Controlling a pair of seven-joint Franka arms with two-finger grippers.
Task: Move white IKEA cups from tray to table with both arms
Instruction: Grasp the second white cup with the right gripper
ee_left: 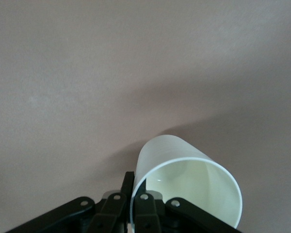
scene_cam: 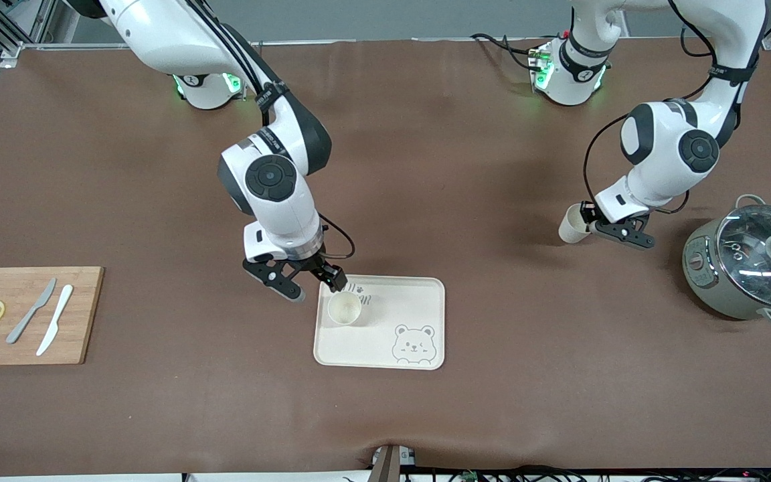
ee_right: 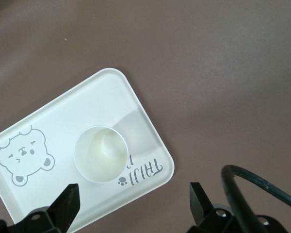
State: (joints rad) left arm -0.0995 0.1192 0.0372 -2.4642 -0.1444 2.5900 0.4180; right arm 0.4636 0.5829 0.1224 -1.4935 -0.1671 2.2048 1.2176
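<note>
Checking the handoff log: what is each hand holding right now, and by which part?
The left hand grips a tilted white cup by its rim. The right hand, open above the tray, holds nothing; the second cup stands free.

One cup [scene_cam: 345, 309] is standing upright on the tray [scene_cam: 419, 301], which is lying near the middle of the counter's [scene_cam: 425, 167] front edge. The cutting board [scene_cam: 84, 314] is sitting by the right arm's end, the pot [scene_cam: 753, 264] by the left arm's end.
</note>
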